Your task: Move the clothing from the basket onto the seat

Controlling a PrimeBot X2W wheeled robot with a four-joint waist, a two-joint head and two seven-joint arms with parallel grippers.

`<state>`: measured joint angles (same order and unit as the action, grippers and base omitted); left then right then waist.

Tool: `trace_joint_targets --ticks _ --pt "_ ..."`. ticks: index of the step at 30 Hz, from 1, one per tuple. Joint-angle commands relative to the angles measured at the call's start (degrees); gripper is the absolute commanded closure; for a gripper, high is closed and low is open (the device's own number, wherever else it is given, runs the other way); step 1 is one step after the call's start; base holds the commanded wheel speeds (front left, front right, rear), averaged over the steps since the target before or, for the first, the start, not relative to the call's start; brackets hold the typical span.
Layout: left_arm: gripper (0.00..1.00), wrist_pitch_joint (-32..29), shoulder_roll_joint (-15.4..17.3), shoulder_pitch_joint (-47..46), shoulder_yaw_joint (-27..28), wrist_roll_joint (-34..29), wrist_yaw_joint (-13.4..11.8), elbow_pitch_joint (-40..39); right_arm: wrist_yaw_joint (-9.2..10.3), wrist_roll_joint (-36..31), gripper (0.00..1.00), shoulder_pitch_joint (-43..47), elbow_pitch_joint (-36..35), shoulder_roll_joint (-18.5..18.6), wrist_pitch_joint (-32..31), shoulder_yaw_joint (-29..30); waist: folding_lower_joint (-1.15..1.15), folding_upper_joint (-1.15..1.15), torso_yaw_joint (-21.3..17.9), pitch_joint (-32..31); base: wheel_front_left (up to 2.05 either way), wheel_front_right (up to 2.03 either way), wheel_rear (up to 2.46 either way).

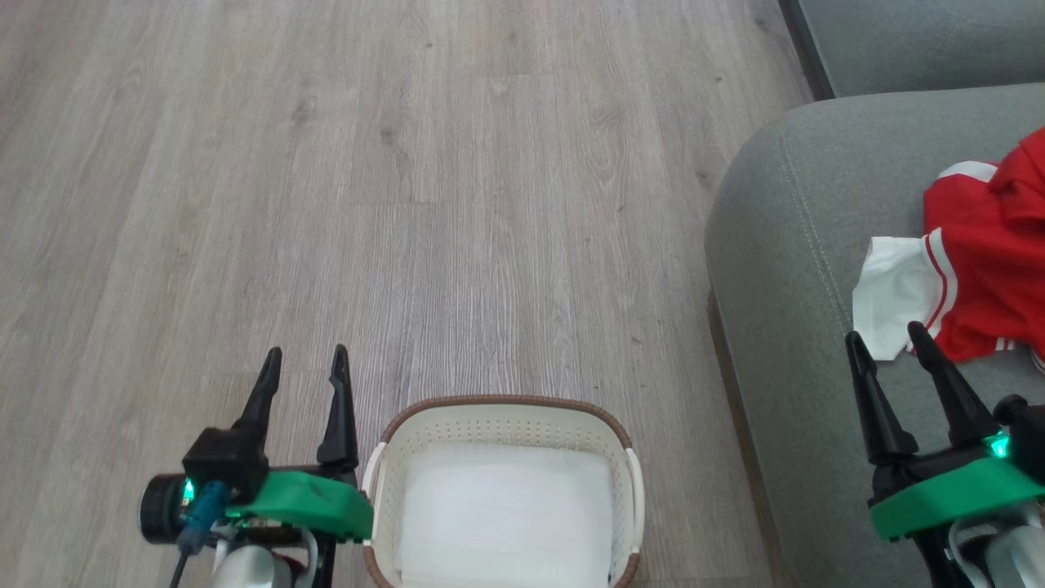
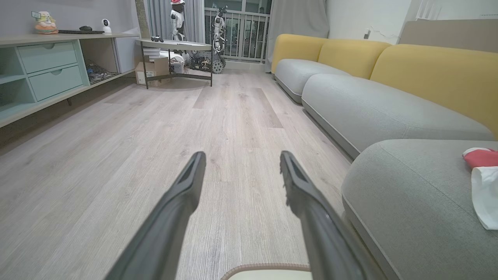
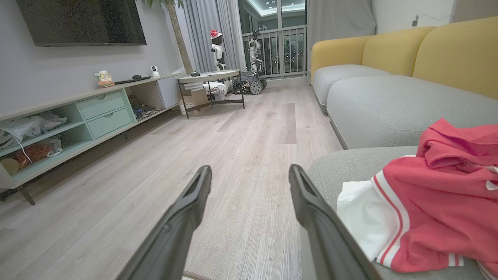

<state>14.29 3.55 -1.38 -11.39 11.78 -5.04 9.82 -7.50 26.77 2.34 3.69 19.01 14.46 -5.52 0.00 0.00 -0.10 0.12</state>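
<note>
The red clothing with white panels and stripes lies crumpled on the grey seat at the right, also seen as clothing on the seat and clothing on the seat. The cream basket with brown rim stands on the floor at bottom centre, its white inside bare. My left gripper stands open just left of the basket, nothing between its fingers. My right gripper is open above the seat, its tips next to the clothing's white edge.
Pale wood floor stretches ahead. A yellow-backed grey sofa runs along the right. A mint drawer unit lines the left wall, and a low table with small robots behind it stands at the far end.
</note>
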Motion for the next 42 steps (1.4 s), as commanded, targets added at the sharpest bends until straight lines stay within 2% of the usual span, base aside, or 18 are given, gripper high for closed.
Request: trace_joint_targets --ticks 1,19,20,23,42 --pt "0.0 0.7 -0.1 -1.8 2.6 -0.5 0.3 -1.4 0.01 0.1 0.0 -0.8 -2.2 1.0 0.5 -0.3 0.0 0.0 -0.1 0.0 0.0 0.0 0.0" --pt "0.0 0.7 -0.7 -1.8 3.7 -0.7 1.9 0.1 0.01 0.9 0.0 -1.3 -2.2 0.5 0.5 -0.4 0.0 0.0 -0.7 0.0 0.0 0.0 0.0" --pt "1.0 0.0 -0.6 0.0 1.3 -0.7 1.9 1.8 0.0 0.6 1.0 0.0 0.1 -0.5 0.0 0.1 0.0 0.0 -0.7 0.0 0.0 0.0 0.0" --pt "1.0 -0.2 -0.6 1.0 1.0 -0.5 2.0 4.3 0.0 0.6 1.0 0.6 2.5 -1.4 -0.1 -0.7 0.0 0.0 -0.7 0.0 0.0 0.0 0.0" --pt "1.0 -3.3 -0.6 0.1 3.5 11.8 3.6 4.3 0.0 10.9 1.0 -0.8 3.7 -3.3 -3.0 0.8 0.0 0.0 -0.6 0.0 0.0 0.0 0.0"
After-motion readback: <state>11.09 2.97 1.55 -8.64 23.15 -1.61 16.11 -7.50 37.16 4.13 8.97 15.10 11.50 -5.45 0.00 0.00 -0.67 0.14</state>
